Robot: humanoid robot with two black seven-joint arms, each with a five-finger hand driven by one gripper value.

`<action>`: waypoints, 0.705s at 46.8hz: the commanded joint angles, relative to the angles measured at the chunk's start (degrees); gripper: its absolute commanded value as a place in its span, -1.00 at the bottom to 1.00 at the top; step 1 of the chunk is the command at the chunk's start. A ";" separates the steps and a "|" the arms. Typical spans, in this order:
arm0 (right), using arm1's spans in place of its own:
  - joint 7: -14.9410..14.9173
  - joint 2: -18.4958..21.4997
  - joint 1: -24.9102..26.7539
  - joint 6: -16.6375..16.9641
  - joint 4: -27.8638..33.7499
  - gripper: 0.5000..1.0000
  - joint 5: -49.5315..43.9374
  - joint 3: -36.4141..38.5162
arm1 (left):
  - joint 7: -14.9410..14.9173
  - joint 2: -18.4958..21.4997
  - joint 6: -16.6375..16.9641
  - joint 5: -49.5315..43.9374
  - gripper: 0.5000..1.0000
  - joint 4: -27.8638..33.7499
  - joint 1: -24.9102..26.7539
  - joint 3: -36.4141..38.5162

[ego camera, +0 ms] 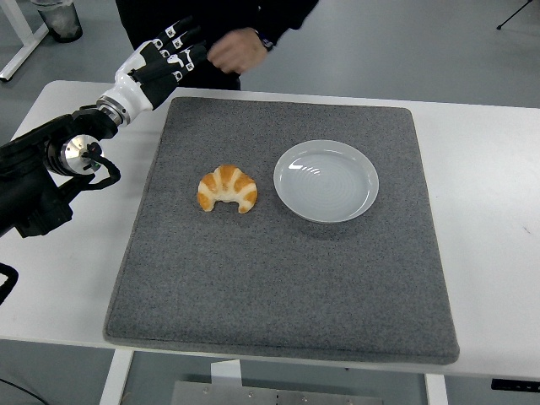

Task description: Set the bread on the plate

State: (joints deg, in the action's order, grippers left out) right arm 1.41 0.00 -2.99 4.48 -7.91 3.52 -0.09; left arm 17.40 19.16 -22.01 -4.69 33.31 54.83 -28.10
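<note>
a: where was the bread (227, 188)?
b: lay on the grey mat (278, 278), near its middle, just left of the white plate (364, 198). close beside it, not touching. plate sat bare.

a: and the left hand (169, 59)?
b: hung high at the mat's far left corner, well apart from the bread. fingers stretched out fairly straight and close together, gripping nothing. right hand nowhere in view.

a: anything else up there?
b: a person's hand (239, 51) at the top edge, just beside the robot's fingertips. could not tell whether touching.

a: which step, then?
b: looked like the very start: bread ungrasped, nothing moved toward the plate yet.

a: what did the next move call for?
b: probably swinging the left hand down and inward over the bread, opening wider, closing gently round the curved middle, then lifting and carrying a short way right onto the plate.
</note>
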 commanded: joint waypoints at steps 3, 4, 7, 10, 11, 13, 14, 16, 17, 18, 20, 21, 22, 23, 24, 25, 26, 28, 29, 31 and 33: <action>0.00 0.00 0.00 0.00 0.00 0.81 0.00 0.00 | 0.00 0.00 0.30 0.29 0.98 0.00 0.01 0.58; 0.00 0.00 0.00 0.00 0.00 0.81 0.00 0.00 | 0.00 0.00 0.39 0.21 0.98 0.00 -0.08 0.59; 0.00 0.00 0.00 0.00 0.00 0.81 0.00 0.00 | 0.00 0.00 0.39 0.21 0.98 -0.09 -0.16 0.59; 0.00 0.00 0.00 0.00 0.00 0.81 0.00 0.00 | 0.00 0.00 0.39 0.21 0.98 -0.09 -0.16 0.50; 0.00 0.00 0.00 0.00 0.00 0.81 0.00 0.00 | 0.00 0.00 0.39 0.21 0.98 -0.09 -0.16 0.50; 0.00 0.00 0.00 0.00 0.00 0.81 0.00 0.00 | 0.00 0.00 0.39 0.21 0.98 -0.09 -0.16 0.59; 0.00 0.00 0.00 0.00 0.00 0.81 0.00 0.00 | 0.00 0.00 0.39 0.29 0.98 -0.09 -0.16 0.59; 0.00 0.00 0.00 0.00 0.00 0.81 0.00 0.00 | 0.00 0.00 0.39 0.21 0.98 -0.09 -0.16 0.67; 0.00 0.00 0.00 0.00 0.00 0.81 0.00 0.00 | 0.00 0.00 0.39 0.29 0.98 -0.09 -0.16 0.68; 0.00 0.00 0.00 0.00 0.00 0.81 0.00 0.00 | 0.00 0.00 0.39 0.21 0.98 -0.09 -0.16 0.68; 0.00 0.00 0.00 0.00 0.00 0.81 0.00 0.00 | 0.00 0.00 0.39 0.21 0.98 0.00 -0.16 0.68; 0.00 0.00 0.00 0.00 0.00 0.81 0.00 0.00 | 0.00 0.00 0.39 0.21 0.98 0.00 -0.08 0.68; 0.00 0.00 0.00 0.00 0.00 0.81 0.00 0.00 | 0.00 0.00 0.39 0.21 0.98 0.00 -0.08 0.68; 0.00 0.00 0.00 0.00 0.00 0.81 0.00 0.00 | 0.00 0.00 0.39 0.21 0.98 0.09 -0.08 0.68; 0.00 0.00 0.00 0.00 0.00 0.81 0.00 0.00 | 0.00 0.00 0.39 0.21 0.98 0.09 -0.08 0.68; 0.00 0.00 0.00 0.00 0.00 0.81 0.00 0.00 | 0.00 0.00 0.39 0.21 0.98 0.09 0.01 0.59; 0.00 0.00 0.00 0.00 0.00 0.81 0.00 0.00 | 0.00 0.00 0.39 0.21 0.98 0.09 0.01 0.59; 0.00 0.00 0.00 0.00 0.00 0.81 0.00 0.00 | 0.00 0.00 0.39 0.21 0.98 0.09 0.10 0.59; 0.00 0.00 0.00 0.00 0.00 0.81 0.00 0.00 | 0.00 0.00 0.39 0.21 0.98 0.09 0.10 0.59; 0.00 0.00 0.00 0.00 0.00 0.81 0.00 0.00 | 0.00 0.00 0.39 0.21 0.98 0.09 0.19 0.59; 0.00 0.00 0.00 0.00 0.00 0.81 0.00 0.00 | 0.00 0.09 0.39 0.21 0.98 0.09 0.19 0.59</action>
State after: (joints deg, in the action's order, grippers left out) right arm 1.41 0.00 -2.99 4.49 -7.91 3.52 -0.09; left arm 17.40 19.16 -21.61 -4.48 33.40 54.93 -27.48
